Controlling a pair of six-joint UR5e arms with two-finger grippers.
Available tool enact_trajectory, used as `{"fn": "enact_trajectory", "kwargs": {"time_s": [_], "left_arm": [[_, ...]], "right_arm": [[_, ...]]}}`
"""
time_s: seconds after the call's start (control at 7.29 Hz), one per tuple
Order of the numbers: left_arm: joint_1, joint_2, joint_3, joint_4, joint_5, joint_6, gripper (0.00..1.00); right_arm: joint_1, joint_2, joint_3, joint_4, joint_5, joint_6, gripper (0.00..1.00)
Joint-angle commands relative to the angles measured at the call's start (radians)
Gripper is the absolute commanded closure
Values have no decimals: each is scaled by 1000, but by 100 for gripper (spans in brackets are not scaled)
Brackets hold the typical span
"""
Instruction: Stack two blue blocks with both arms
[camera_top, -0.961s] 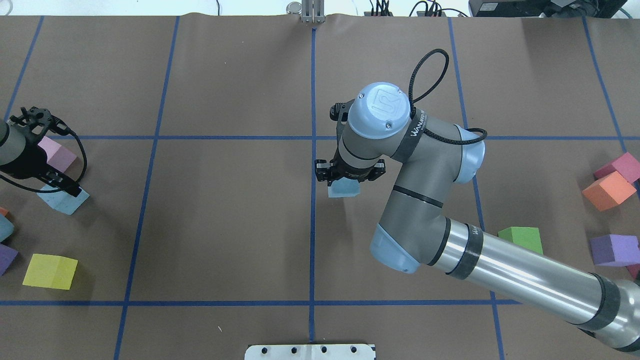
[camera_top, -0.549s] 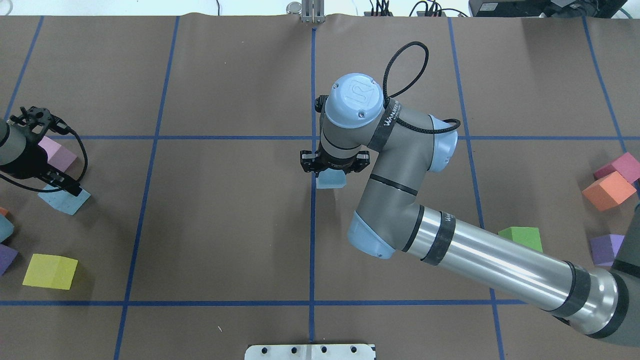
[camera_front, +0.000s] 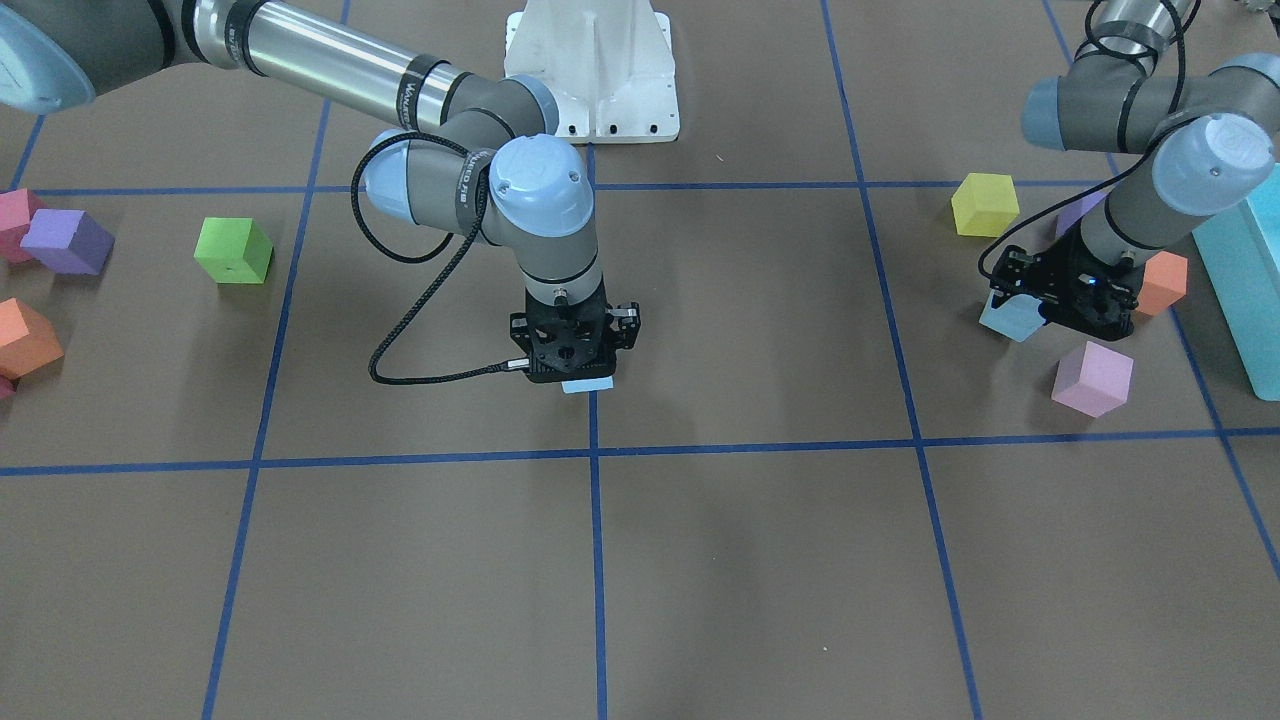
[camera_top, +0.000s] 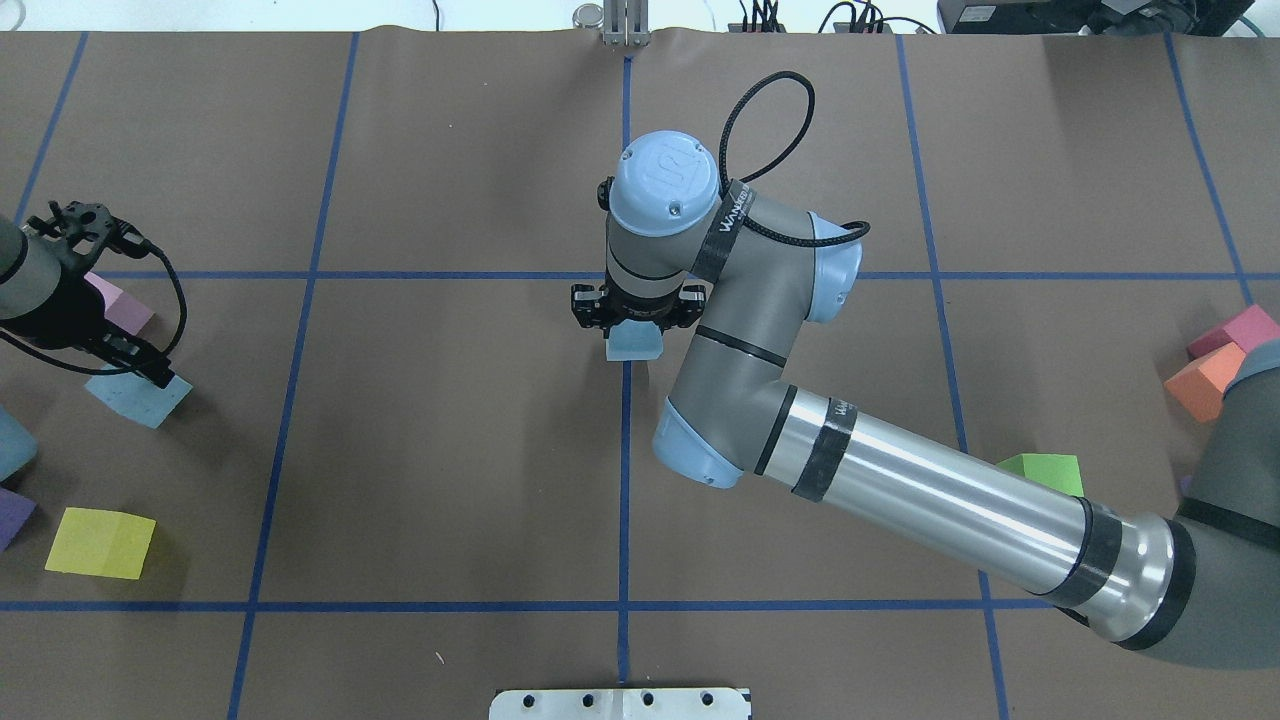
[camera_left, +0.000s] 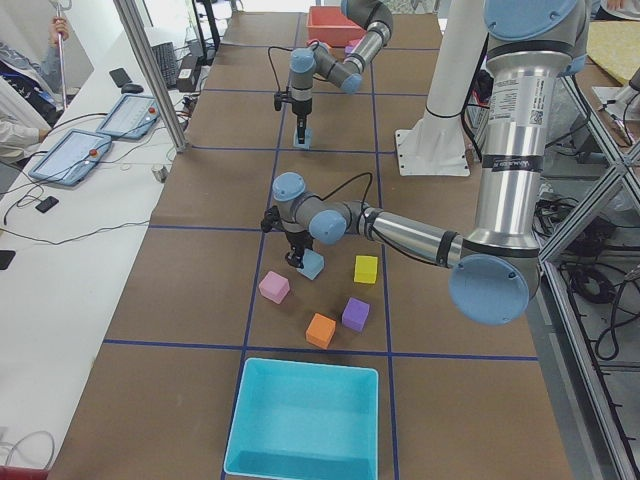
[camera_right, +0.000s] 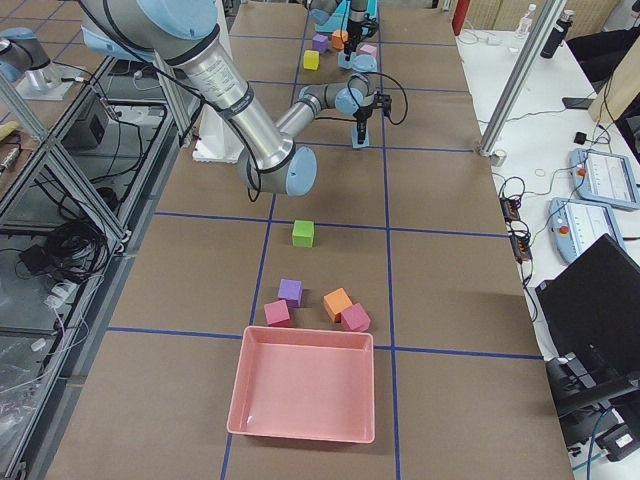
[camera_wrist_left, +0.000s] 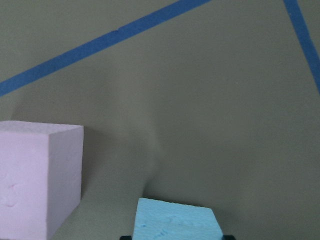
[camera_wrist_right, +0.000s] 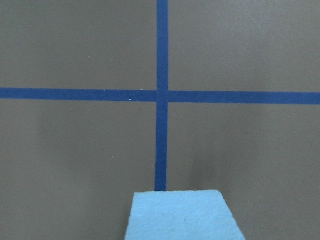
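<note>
A brown-papered table (camera_top: 450, 150) is gridded with blue tape (camera_top: 400, 606), and a white side bench (camera_left: 70, 260) alongside carries teach pendants (camera_left: 128, 115).

The centre blue block (camera_front: 587, 385) is mostly buried under the right gripper (camera_front: 575, 365), just a sliver poking out, and both wrist cams chop their block off at the bottom edge. By the left gripper (camera_top: 140, 372) the other blue block (camera_top: 135, 402) is half covered so I can't see how the jaws sit, and the pink cube (camera_wrist_left: 35, 175) runs off the left wrist frame
</note>
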Motion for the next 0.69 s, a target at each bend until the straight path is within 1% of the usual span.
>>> {"fn": "enact_trajectory", "kwargs": {"time_s": [0.0,0.14,0.27,0.41,0.55], "left_arm": [[-4,-60,-43,142,-7,0,34],[-6,-60,-43,142,-8,0,34],[-7,-60,-45,142,-8,-2,34],[-9,-60,-45,142,-8,-2,34],[-9,-60,-45,142,-8,-2,34]], "right_arm": [[0,25,-45,1,1,-2,38],[-3,33,-62,-1,2,-2,38],[-3,33,-62,-1,2,-2,35],[-3,33,-62,-1,1,-3,22],[-1,31,-57,1,2,-9,0]]}}
